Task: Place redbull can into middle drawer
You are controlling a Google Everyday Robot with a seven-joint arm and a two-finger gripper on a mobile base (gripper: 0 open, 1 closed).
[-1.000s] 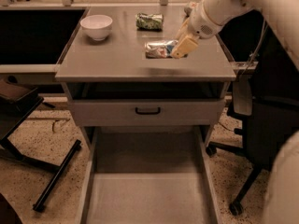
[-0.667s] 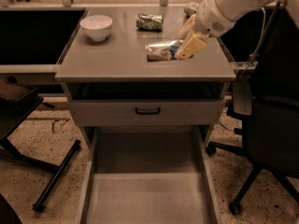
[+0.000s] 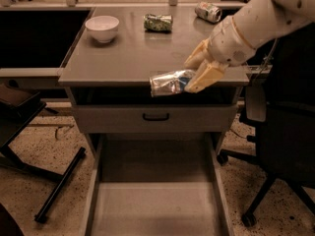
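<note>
The slim silver redbull can (image 3: 166, 83), dented and with a blue patch at its right end, hangs sideways in the air just past the near edge of the grey worktop (image 3: 128, 58), above the open grey metal middle drawer (image 3: 152, 208). The cream two-finger gripper (image 3: 189, 77) is clamped across the can's right end. The can looks light, thin-walled and slick, already crumpled, so a firm squeeze would likely crush it further; the less-dented end seems the safest hold. No writing can be read on it. Farther back lie a crushed green can (image 3: 158, 22) and a white bowl (image 3: 102, 27).
</note>
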